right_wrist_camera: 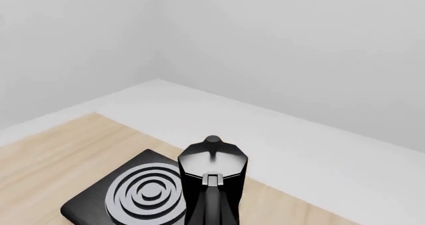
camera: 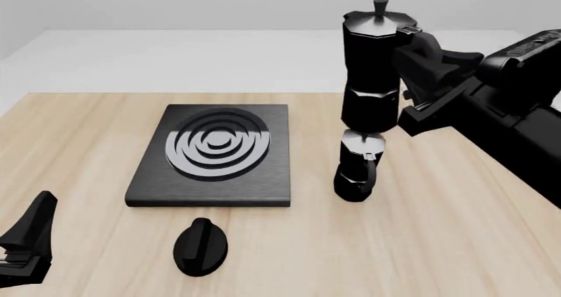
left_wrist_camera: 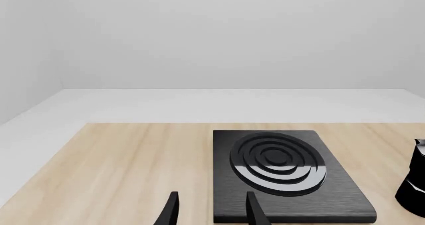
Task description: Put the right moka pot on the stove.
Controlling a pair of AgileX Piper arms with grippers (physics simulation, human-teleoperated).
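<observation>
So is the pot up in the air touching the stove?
Apart. The front view shows the right gripper holding the pot high above the table, off to the right of the stove, with bare wood between them.

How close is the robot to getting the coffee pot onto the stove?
About halfway. Done: the right end effector has gripped the coffee pot and lifted it well above the table. In hand: the pot hangs in the air, off to the right of the stove, above a second pot on the table. Left: carry it over the burner rings, lower it and let go. The left end effector waits open.
</observation>
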